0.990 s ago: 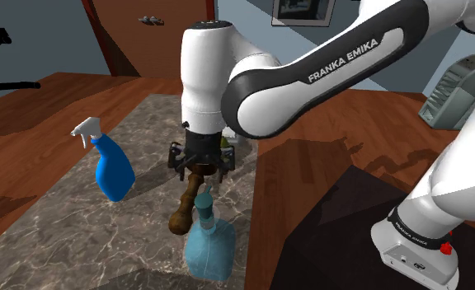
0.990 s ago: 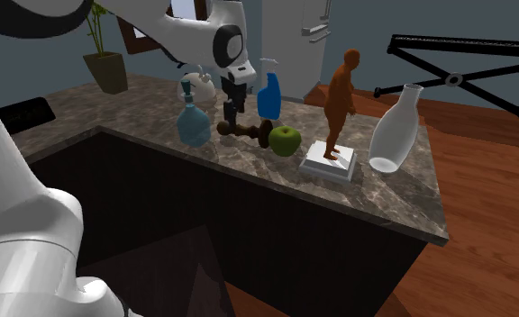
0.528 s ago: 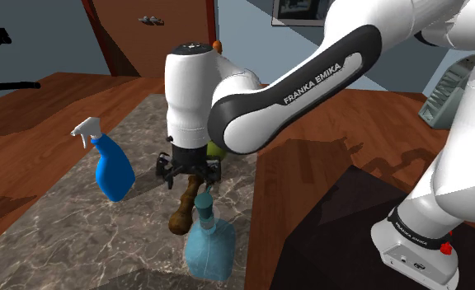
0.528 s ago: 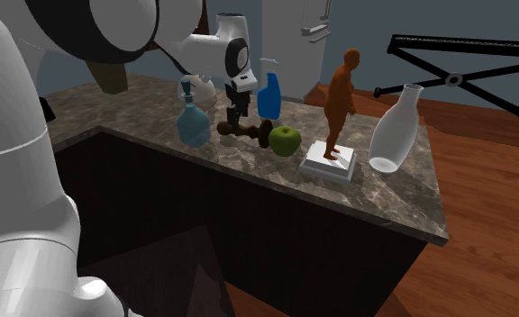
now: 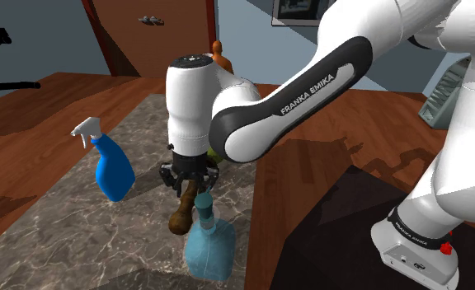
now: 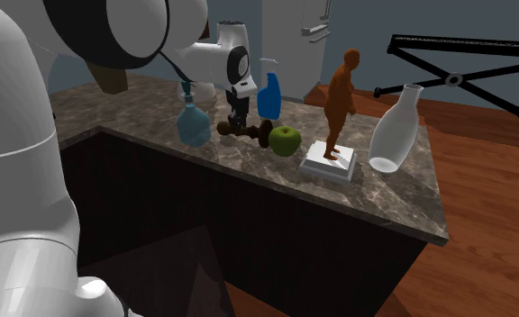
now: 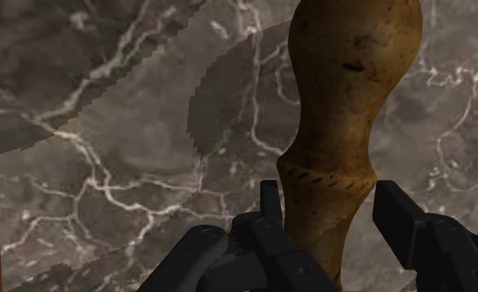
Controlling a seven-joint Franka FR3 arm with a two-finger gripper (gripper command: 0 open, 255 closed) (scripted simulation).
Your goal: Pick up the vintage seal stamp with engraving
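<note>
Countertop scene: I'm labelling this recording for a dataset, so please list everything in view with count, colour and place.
seal stamp: one, brown wood, lying on the counter.
spray bottle: one, blue with a white trigger, standing on the counter.
glass bottle: one, pale blue, standing beside the stamp.
apple: one, green, just to the second exterior view's right of the stamp.
figurine: one, orange-brown on a white base, right of the apple in that view.
vase: one, white, tilted, right of the figurine.
counter: one, grey-brown veined marble.
arm: one, white with dark joints, reaching over the counter.
gripper: one, black, open, straddling the stamp's handle.
</note>
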